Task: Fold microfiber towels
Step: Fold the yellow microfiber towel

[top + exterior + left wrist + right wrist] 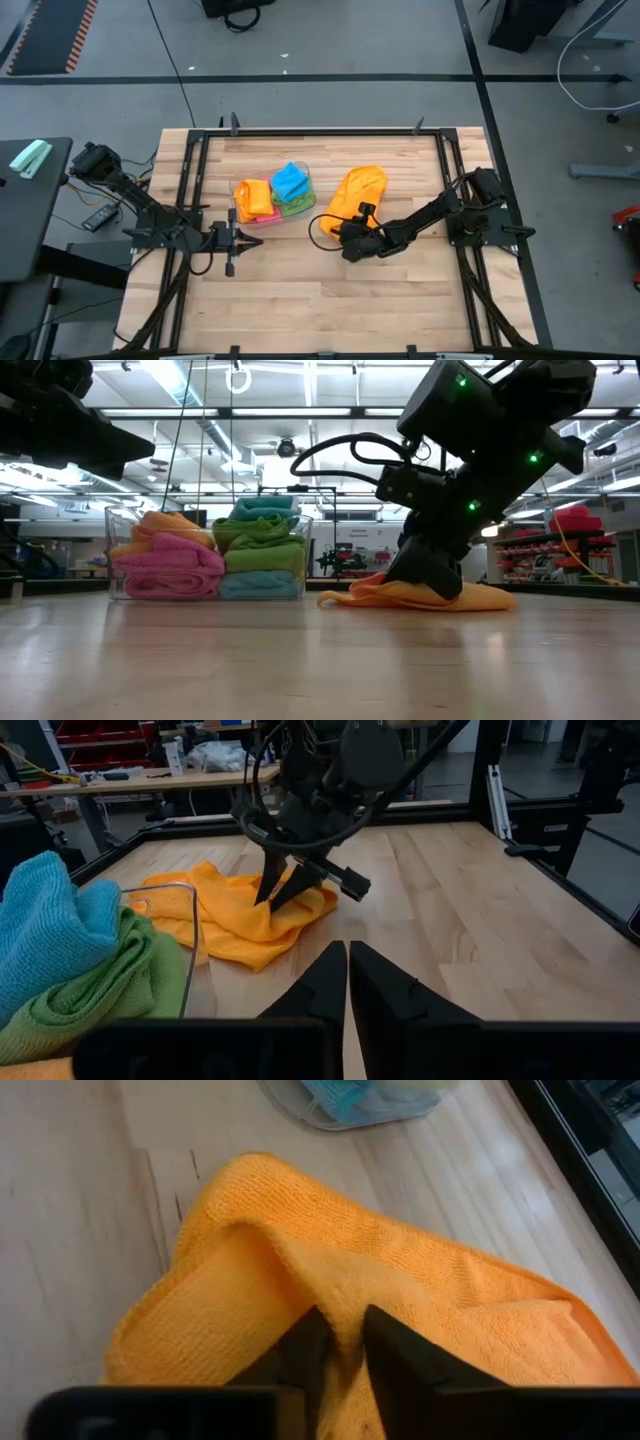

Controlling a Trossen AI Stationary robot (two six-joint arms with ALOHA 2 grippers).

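Right tool (352,238): down on the orange towel (360,190) at its near edge, fingers (300,1345) pinching a raised ridge of the cloth between them.
Orange towel: rumpled on the wooden counter (330,300), just right of the tub (240,185), not touching it; one edge is lifted into a fold at the tool.
Left tool (246,240): hovers well above bare counter, just in front of the tub, fingers pressed together with nothing between them.
Tub: clear plastic, near the middle of the counter, holding folded towels — orange (254,196), pink (165,565), green (262,550) and blue (290,180), the blue topmost.
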